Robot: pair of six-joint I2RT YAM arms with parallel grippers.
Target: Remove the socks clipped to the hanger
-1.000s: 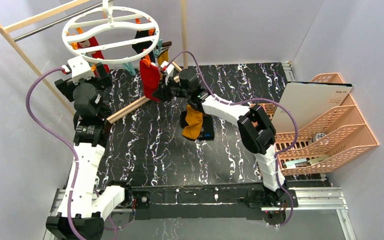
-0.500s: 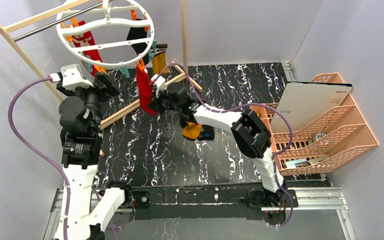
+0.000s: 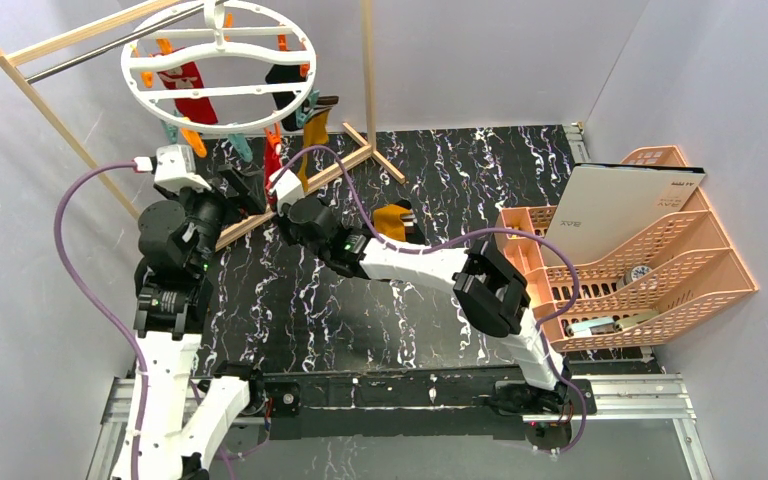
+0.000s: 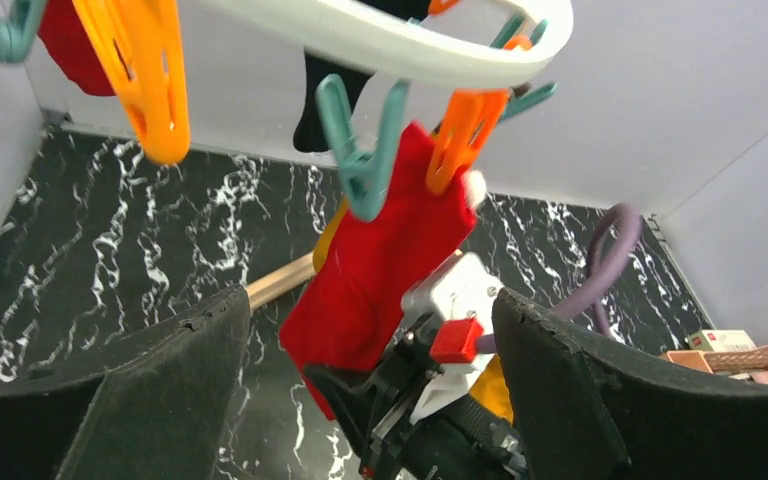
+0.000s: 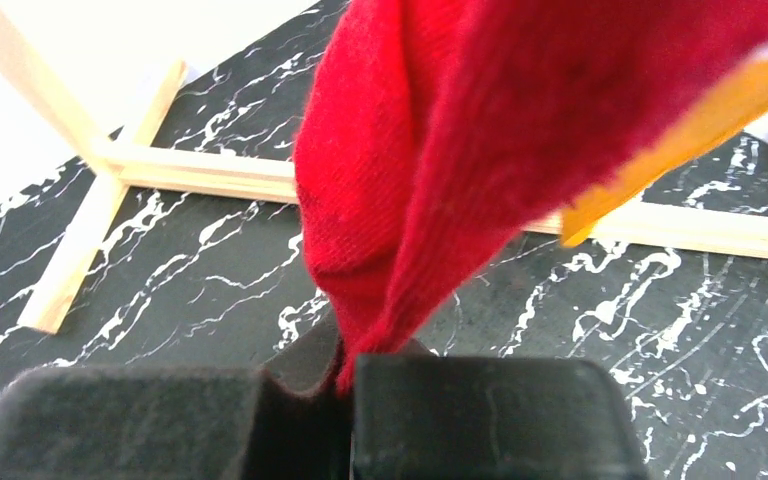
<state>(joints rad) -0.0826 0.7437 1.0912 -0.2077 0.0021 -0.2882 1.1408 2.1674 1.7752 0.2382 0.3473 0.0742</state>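
The white ring hanger (image 3: 218, 68) hangs from the rack at the far left. It carries a red sock (image 3: 195, 95), a black sock (image 3: 285, 85) and a mustard sock (image 3: 315, 125). A second red sock (image 3: 273, 165) hangs from an orange clip (image 4: 460, 135) on the ring's near rim. My right gripper (image 3: 280, 192) is shut on that sock's lower end (image 5: 430, 160). My left gripper (image 3: 243, 187) is open just left of it, its jaws just short of the red sock (image 4: 380, 270) and apart from it. Another mustard sock (image 3: 392, 220) lies on the table.
The wooden rack's base bar (image 3: 290, 195) lies diagonally under both grippers, and its upright post (image 3: 368, 70) stands behind. An orange file basket (image 3: 650, 270) holding a white board (image 3: 620, 205) stands at the right. A teal clip (image 4: 360, 160) hangs beside the held sock.
My right gripper has moved left and nearer with the red sock's end, uncovering the mustard sock on the table. The ring has swung. My left gripper has shifted right, up to the red sock.
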